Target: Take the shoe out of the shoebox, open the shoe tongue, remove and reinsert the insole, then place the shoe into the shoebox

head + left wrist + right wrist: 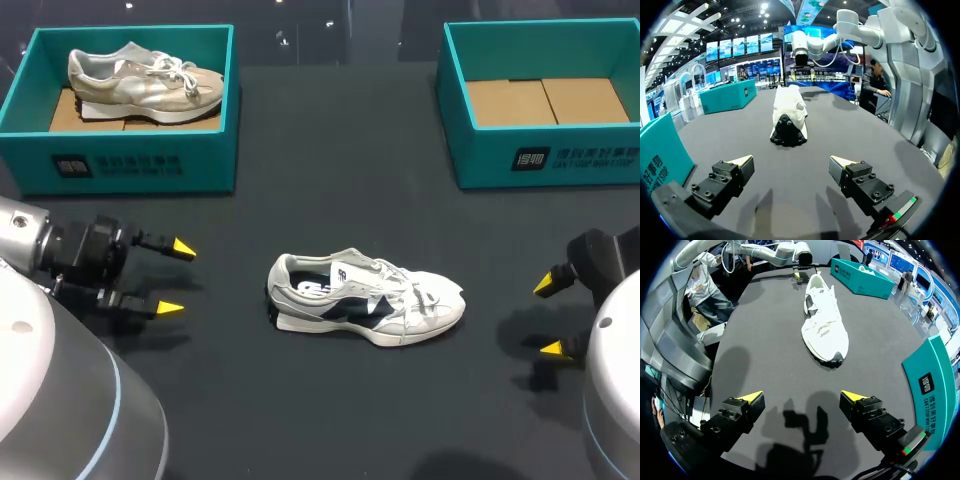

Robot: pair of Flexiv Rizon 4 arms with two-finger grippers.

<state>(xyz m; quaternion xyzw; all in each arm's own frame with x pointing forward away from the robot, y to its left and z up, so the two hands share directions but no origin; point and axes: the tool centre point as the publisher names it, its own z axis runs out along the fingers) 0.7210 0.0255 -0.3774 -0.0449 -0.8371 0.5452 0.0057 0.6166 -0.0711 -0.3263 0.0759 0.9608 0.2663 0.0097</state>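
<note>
A white shoe with dark navy side panels (365, 302) lies on its sole in the middle of the black table, toe toward the right. My left gripper (176, 279) stands open to the shoe's left, with the shoe's dark heel (788, 125) well ahead of its spread fingers. My right gripper (550, 317) is open at the table's right, and the shoe's toe (824, 325) lies ahead of it. Neither gripper touches the shoe. An empty teal shoebox (540, 165) with a cardboard floor stands at the back right.
A second teal box (140, 165) at the back left holds a beige and white shoe (145, 82). Open black tabletop lies between the two boxes and around the middle shoe.
</note>
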